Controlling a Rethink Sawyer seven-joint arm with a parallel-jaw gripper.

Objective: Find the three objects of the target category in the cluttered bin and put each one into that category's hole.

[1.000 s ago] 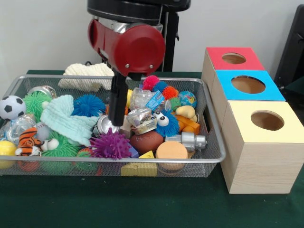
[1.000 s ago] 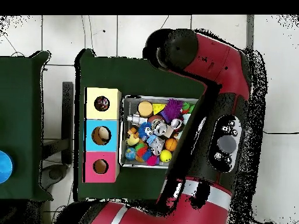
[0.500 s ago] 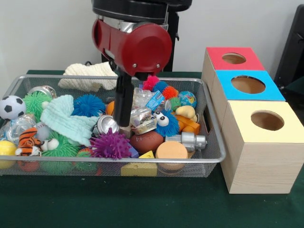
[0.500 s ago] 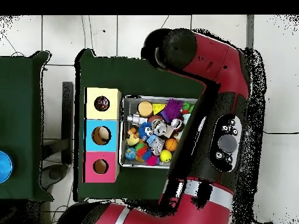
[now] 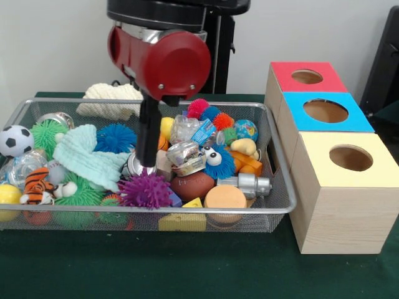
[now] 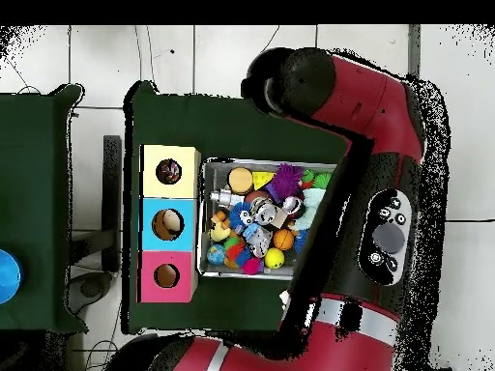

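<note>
Gripper [image 5: 148, 163] high above bin [image 5: 187, 215]; grip state unclear.

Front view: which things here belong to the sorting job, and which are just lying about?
Job:
- wire bin full of toys
- red box, blue box, yellow box, each with a hole
- gripper, held well above the toys

Lying about:
- cream cloth behind the bin
- blue disc on the side table
</note>
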